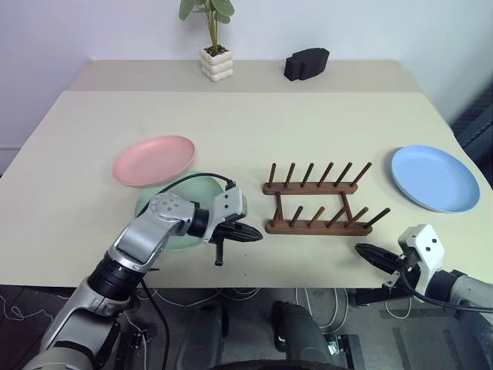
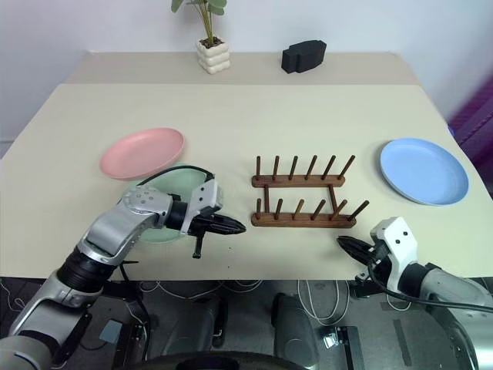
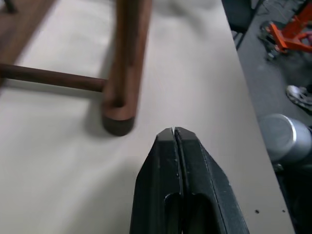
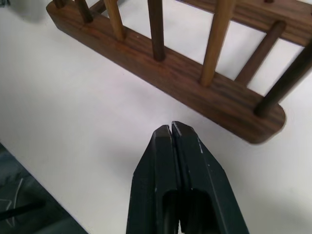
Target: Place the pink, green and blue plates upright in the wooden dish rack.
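Plates lay flat on the table, none yet in the wooden dish rack (image 1: 317, 199)
From where I stood the rack was the marker: the pink plate (image 1: 154, 159) sat well off its left end and farther back, the green plate (image 2: 166, 202) lay just nearer and partly under the left arm, and the blue plate (image 1: 434, 176) rested well off its right end. The rack's long axis ran left to right across the table (image 1: 246, 116), its pegs upright and leaning slightly right. The left gripper (image 1: 248, 233) hovered near the rack's left end with fingers pressed together and empty; the right gripper (image 1: 370, 254) hung off the near right corner, likewise closed on nothing. I judged the next step needed fingers parted, a rim pinched, then the plate tipped on edge crosswise to the rails between pegs
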Controlling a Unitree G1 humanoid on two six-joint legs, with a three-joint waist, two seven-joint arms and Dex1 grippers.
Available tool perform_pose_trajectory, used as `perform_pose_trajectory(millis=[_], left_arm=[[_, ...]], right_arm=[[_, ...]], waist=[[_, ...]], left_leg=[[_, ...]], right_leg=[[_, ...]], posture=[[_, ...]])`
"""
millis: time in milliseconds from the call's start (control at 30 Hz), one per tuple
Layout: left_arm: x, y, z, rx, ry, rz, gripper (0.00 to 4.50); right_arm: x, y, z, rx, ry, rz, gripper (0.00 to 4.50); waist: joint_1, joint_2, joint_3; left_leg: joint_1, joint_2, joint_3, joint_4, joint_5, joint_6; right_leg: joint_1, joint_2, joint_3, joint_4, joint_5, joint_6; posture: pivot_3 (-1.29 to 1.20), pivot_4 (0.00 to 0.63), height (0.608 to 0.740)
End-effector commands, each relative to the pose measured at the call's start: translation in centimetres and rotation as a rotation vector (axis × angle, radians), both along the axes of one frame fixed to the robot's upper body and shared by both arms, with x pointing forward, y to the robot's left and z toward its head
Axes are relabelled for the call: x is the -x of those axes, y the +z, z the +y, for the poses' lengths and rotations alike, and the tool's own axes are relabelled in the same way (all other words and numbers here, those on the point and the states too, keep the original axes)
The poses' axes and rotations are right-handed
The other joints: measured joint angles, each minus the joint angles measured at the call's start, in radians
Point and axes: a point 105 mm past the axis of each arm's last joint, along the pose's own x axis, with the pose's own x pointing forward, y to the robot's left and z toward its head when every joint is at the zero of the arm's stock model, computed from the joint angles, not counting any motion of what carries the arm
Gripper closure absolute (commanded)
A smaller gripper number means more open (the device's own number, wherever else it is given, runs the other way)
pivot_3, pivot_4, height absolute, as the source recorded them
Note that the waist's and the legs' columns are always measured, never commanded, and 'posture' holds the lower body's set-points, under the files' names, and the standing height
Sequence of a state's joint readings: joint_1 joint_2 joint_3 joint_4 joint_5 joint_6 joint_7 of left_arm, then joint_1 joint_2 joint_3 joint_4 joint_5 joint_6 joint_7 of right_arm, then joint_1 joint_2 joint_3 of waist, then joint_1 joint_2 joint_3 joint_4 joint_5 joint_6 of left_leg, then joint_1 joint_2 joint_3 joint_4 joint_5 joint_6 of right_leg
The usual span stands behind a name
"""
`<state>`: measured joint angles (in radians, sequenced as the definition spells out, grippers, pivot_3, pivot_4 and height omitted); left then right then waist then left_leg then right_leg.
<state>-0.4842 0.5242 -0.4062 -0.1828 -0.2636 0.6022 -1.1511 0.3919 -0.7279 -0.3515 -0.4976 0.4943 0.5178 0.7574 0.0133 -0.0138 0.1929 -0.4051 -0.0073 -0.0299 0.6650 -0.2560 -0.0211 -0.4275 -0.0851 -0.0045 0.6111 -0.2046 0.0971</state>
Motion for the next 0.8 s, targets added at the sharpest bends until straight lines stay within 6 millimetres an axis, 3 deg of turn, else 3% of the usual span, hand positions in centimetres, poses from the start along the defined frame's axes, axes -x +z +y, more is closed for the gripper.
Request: perform_pose_trajectory(millis=[33,300,800], left_arm=[[0.5,-0.2,-1.6,0.006,-0.027,-0.015,4.47],[-0.9,-1.7,-3.3,-0.011,0.054,-0.027,4.47],[-2.7,-2.3,-2.8,-0.024,0.178,-0.09,4.47]], right_arm=[[-0.5,0.4,0.3,0.044,0.013,-0.016,4.5],[-1.2,-0.5,-0.3,0.096,-0.002,0.004,4.5],[-4.2,-1.6,-1.4,0.174,-0.001,-0.041,4.5]], waist=[[0.0,0.0,0.0],[0.0,0.0,0.0],[-0.004,-0.001,-0.001]], left_leg=[[0.0,0.0,0.0,0.0,0.0,0.0],[0.0,-0.001,0.0,0.0,0.0,0.0],[0.002,-0.001,0.0,0.001,0.0,0.0]], right_leg=[[0.0,0.0,0.0,0.0,0.0,0.0],[0.0,0.0,0.0,0.0,0.0,0.0],[0.002,0.001,0.0,0.001,0.0,0.0]], posture=[[0.0,0.15,0.74],[0.0,0.15,0.74],[0.0,0.15,0.74]])
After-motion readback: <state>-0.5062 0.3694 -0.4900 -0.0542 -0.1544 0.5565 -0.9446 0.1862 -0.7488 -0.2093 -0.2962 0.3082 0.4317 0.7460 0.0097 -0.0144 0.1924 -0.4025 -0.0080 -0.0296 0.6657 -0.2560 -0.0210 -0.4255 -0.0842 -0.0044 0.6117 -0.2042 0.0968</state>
